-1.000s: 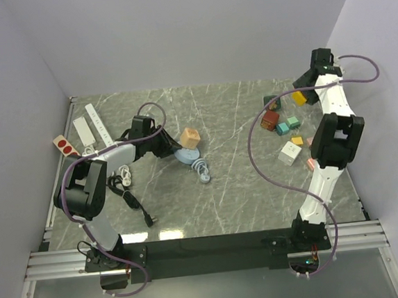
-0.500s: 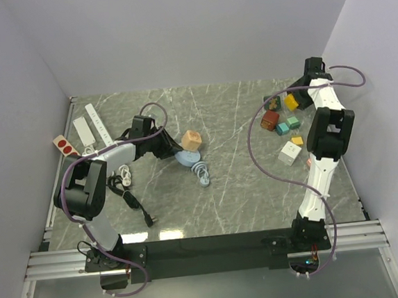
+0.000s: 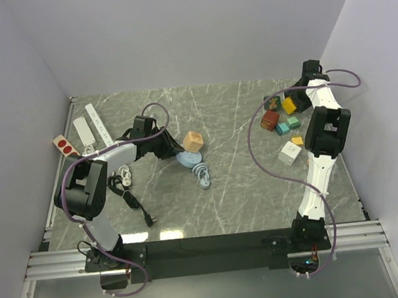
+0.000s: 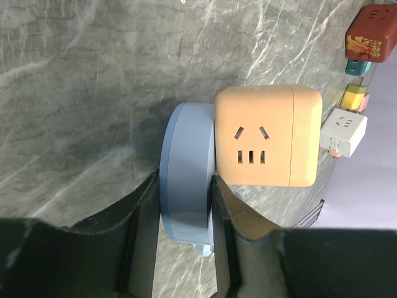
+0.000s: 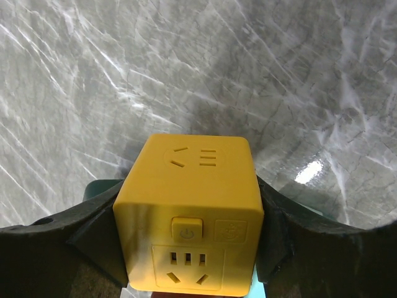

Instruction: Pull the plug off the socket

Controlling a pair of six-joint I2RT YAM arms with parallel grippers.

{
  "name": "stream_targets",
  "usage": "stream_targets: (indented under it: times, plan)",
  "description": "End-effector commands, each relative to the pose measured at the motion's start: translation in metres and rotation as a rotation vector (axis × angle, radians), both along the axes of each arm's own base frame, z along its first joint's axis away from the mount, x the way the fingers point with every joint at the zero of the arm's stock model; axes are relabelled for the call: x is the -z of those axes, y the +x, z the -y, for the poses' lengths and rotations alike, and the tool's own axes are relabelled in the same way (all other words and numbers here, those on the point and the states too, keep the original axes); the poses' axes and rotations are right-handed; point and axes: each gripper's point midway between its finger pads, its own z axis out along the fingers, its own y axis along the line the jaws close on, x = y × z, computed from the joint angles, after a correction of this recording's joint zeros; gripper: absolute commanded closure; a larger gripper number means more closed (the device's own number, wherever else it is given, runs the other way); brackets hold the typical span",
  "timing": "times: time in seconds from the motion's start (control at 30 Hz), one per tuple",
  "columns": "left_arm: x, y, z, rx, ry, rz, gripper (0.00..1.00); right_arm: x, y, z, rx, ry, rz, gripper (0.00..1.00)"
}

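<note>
Near the middle of the grey marbled desk (image 3: 244, 187), a little toward 11 o'clock of its centre in the overhead view, sits the orange plastic cube socket (image 4: 267, 136). The pale blue disc-shaped plug (image 4: 186, 149) is pressed flat against one of its faces. From the left wrist, the cube lies at 3 o'clock of the disc, the two touching. The left tool (image 4: 183, 195) pinches the plug across its thickness, one finger on each flat face, low on the rim at about 6 o'clock. The finger on the cube's side sits just beside the cube's lower corner. A light blue coiled cable (image 3: 201, 171) trails from the plug toward 5 o'clock in the overhead view.

Far off at 2 o'clock of the desk, the right tool (image 5: 189, 198) is clamped on a yellow plastic cube socket (image 5: 198, 155) with a power button. It is well apart from the orange cube and gives it no support.

The step in hand looks like the pull itself. To do it well, the left tool should draw the plug straight along the pin axis, toward 9 o'clock in the wrist view, without twisting. Because the grip sits low on the rim, a pull may tip the disc and jam the pins, so a level, steady draw matters. Nothing braces the orange cube, so it will probably slide along with the plug. Holding it down with the other arm, or a short, firm tug, would likely be needed to separate them.
</note>
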Motion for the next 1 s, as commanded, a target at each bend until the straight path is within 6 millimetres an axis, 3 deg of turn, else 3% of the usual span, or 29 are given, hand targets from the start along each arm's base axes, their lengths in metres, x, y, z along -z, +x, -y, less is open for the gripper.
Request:
stream_targets:
  times: [0.0,0.1,0.27,0.3,0.37,0.4,0.47,0.5,0.6,0.73,0.8,0.87,0.97]
  plan:
    - [0.004,-0.004,0.002,0.041,0.030,-0.011,1.00,-0.037,0.006,-0.001,-0.006,-0.014,0.073,0.31]
    - [0.005,-0.005,0.003,0.045,0.036,-0.010,1.00,-0.053,0.001,0.000,0.004,-0.029,0.084,0.15]
    - [0.008,-0.004,0.005,0.050,0.037,-0.016,0.99,-0.083,-0.014,0.003,0.017,-0.056,0.087,0.07]
    - [0.009,-0.004,0.005,0.054,0.037,-0.016,1.00,-0.102,-0.018,0.003,0.023,-0.073,0.112,0.06]
    - [0.009,-0.003,0.006,0.052,0.040,-0.013,0.99,-0.118,-0.028,0.003,0.030,-0.096,0.134,0.05]
    - [0.008,-0.004,0.008,0.058,0.044,-0.009,1.00,-0.150,-0.033,0.000,0.026,-0.113,0.201,0.05]
    - [0.007,-0.003,0.009,0.064,0.044,-0.002,1.00,-0.162,-0.041,-0.006,0.017,-0.108,0.236,0.05]
    - [0.007,-0.003,0.010,0.068,0.050,-0.002,1.00,-0.180,-0.046,-0.014,-0.006,-0.105,0.276,0.05]
    - [0.007,-0.003,0.014,0.081,0.052,0.000,0.99,-0.191,-0.052,-0.062,-0.183,-0.056,0.298,0.05]
    - [0.007,-0.002,0.020,0.095,0.048,0.002,0.99,-0.177,-0.063,-0.156,-0.526,0.062,0.322,0.05]
    - [0.005,-0.001,0.023,0.102,0.045,0.006,1.00,-0.165,-0.079,-0.217,-0.697,0.166,0.301,0.04]
    - [0.004,0.000,0.026,0.107,0.043,0.008,1.00,-0.159,-0.092,-0.264,-0.840,0.221,0.293,0.04]
    - [0.001,0.000,0.029,0.111,0.041,0.014,1.00,-0.143,-0.109,-0.309,-0.962,0.289,0.266,0.03]
